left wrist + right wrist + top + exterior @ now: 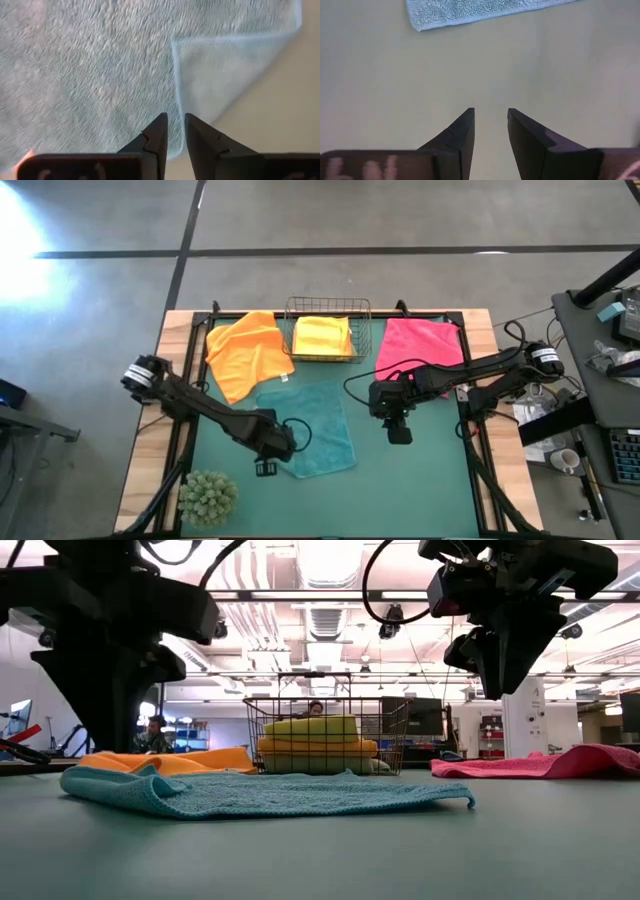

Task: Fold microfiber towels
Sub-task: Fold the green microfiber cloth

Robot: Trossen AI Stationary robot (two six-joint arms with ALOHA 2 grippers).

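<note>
The left gripper (175,131) holds its jaws slightly apart, empty, just above the teal towel (306,424) edge, probably to pinch it for folding, while the right gripper (491,125) waits with jaws released over bare worktop (420,480).

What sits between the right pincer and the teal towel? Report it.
Nothing: in the high view, only bare green mat separates the right pincer from the teal towel. The right wrist view shows the same empty stretch up to the towel's edge.
</note>
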